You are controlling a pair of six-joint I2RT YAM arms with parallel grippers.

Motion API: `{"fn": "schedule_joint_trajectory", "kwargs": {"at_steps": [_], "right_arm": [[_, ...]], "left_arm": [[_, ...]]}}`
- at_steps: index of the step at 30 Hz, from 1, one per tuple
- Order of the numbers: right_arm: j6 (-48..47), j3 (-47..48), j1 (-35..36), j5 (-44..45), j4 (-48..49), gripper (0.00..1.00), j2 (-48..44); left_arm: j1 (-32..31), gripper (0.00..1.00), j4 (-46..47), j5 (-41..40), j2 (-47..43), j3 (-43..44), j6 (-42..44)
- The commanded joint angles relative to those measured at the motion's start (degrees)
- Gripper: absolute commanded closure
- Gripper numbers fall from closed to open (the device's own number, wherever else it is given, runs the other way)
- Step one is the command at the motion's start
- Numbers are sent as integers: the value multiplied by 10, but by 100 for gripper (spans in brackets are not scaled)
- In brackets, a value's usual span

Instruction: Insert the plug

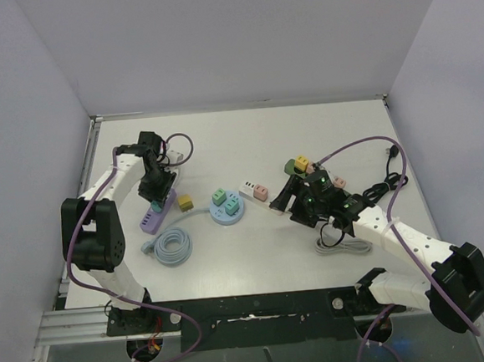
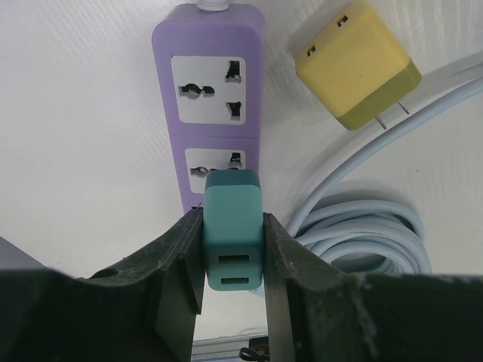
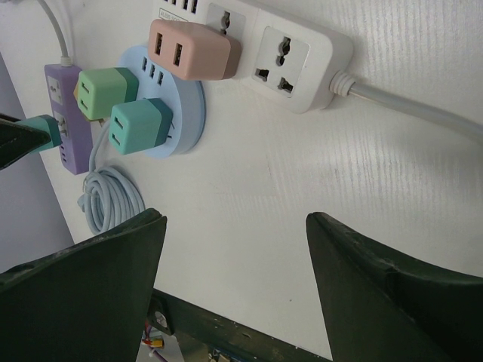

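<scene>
White counter (image 1: 248,147) is stretching between pale walls, and the action is sitting on the left side. The left end effector (image 2: 233,226) is clamping a teal plug (image 2: 233,234) between its two dark fingers, squeezing it on both flanks with the two USB slots facing the wrist camera. That plug is hanging right over the purple power strip (image 2: 209,45), its far end lining up with the second socket; whether the prongs are in, I cannot tell. The first socket is showing bare just beyond. A yellow charger (image 2: 356,64) is lying just beside the strip, and a coiled cable (image 2: 370,226) is resting near it. Over on the right, the right end effector (image 3: 235,226) is hovering with its fingers wide apart, gripping nothing, above bare counter near a white power strip (image 3: 309,53) carrying a pink charger (image 3: 192,49).
</scene>
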Motion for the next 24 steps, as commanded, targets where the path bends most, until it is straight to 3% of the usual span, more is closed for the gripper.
{"fn": "schedule_joint_trajectory", "kwargs": {"at_steps": [1, 24], "right_arm": [[-3, 11, -4, 2, 26, 23, 1], [-7, 14, -3, 9, 20, 23, 0]], "left_arm": [[-1, 85, 48, 39, -1, 0, 19], [26, 87, 19, 73, 120, 5, 6]]}}
